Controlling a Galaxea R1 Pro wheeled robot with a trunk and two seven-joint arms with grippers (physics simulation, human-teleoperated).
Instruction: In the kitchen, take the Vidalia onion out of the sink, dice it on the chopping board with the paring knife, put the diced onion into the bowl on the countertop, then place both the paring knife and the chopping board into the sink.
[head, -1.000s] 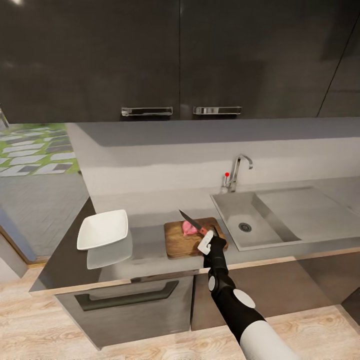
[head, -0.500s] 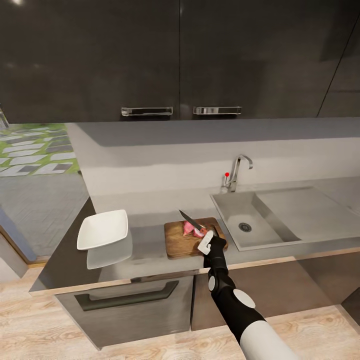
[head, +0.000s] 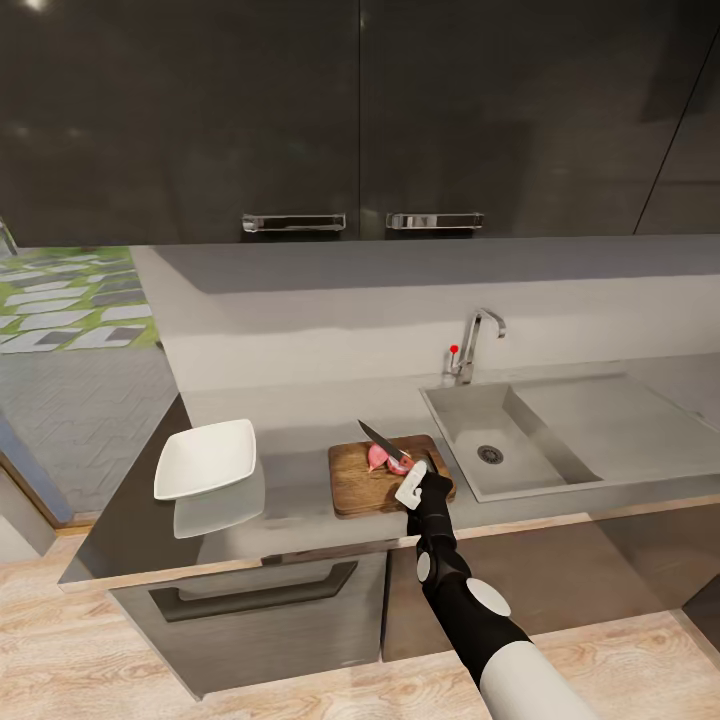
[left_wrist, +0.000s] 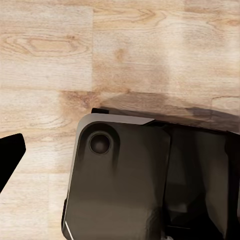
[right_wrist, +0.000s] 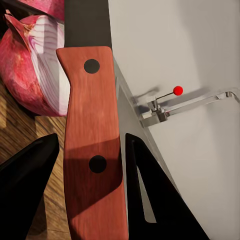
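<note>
from the head camera i saw the white bowl (head: 206, 457) sitting at the left end of the grey worktop (head: 290, 480), well apart from everything else. to its right lay the brown board (head: 362, 482), and on it the onion (head: 388, 459), which looked split into two pink pieces lying close together. the knife (head: 386, 443) slanted over the onion with its dark blade pointing up and away toward the wall. my right claw (head: 415, 483) was clamped on the knife's red-orange handle at the board's near right corner; through the right wrist camera i had the handle (right_wrist: 95, 145) between the two black fingers (right_wrist: 26, 172), the cut onion face (right_wrist: 37, 65) just beside the blade. right of the board was the sink (head: 560, 435), with its tap (head: 478, 340) and red knob (head: 454, 350) behind. the left wrist camera gave me wooden floor (left_wrist: 100, 50) and a dark part of the robot (left_wrist: 125, 175); i couldn't tell how the left claw stood.
</note>
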